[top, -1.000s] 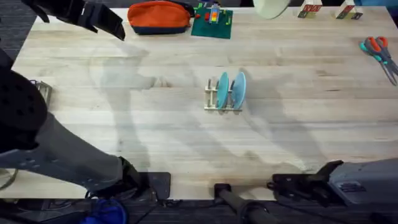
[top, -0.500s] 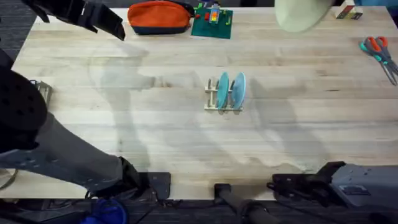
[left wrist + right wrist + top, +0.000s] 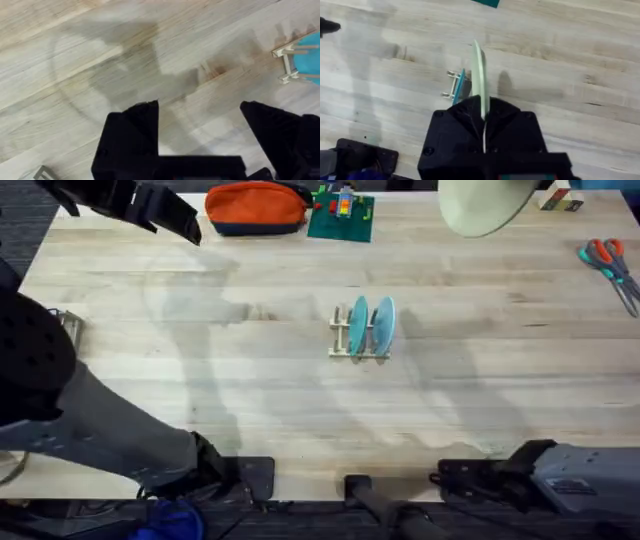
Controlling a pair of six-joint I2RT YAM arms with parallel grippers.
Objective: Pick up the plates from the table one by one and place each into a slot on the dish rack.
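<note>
Right wrist: right gripper (image 3: 484,122) clamps cream plate (image 3: 479,75) edge-on; I'd line it over the rack's (image 3: 454,86) free slot, lower slowly. Left gripper (image 3: 200,125) open, idle.

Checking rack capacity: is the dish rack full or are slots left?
Partly filled: the dish rack holds two light blue plates standing upright; whether a free slot remains, cannot tell.

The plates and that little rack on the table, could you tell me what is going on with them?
The right gripper is shut on a pale cream-green plate, held on edge in the air above the table. Two blue plates already stand upright in the wooden dish rack mid-table. The left gripper hangs open over bare wood, holding nothing.
</note>
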